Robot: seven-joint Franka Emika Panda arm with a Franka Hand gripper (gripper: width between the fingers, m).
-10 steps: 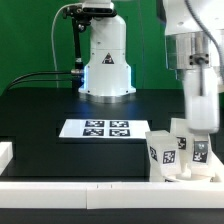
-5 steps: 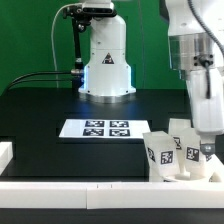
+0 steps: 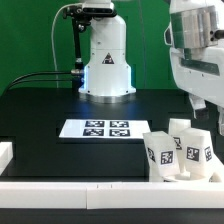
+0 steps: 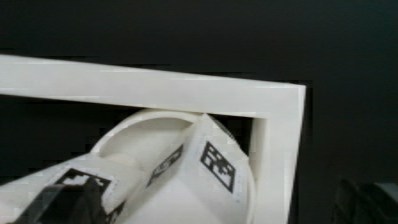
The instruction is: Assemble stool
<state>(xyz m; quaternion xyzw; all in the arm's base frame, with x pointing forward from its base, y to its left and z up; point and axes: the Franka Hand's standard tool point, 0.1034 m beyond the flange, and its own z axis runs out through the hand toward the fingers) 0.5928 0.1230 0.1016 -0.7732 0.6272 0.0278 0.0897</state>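
A black bench [image 3: 40, 110] is shown. White plastic tagged stool legs [image 3: 178, 150] stand in the round white seat in the white rail corner [image 4: 267, 105]. The raised tool is open and holds nothing.

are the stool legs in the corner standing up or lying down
Standing, it seems: in the exterior view the stool legs rise upright, tags facing out, bunched against the border rail.

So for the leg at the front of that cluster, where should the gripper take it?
Probably from above, closing across the upper end of the front leg. It stands roughly upright with its tagged face to the camera, other legs crowd it on the exterior view's right, and the border rail blocks a low approach.
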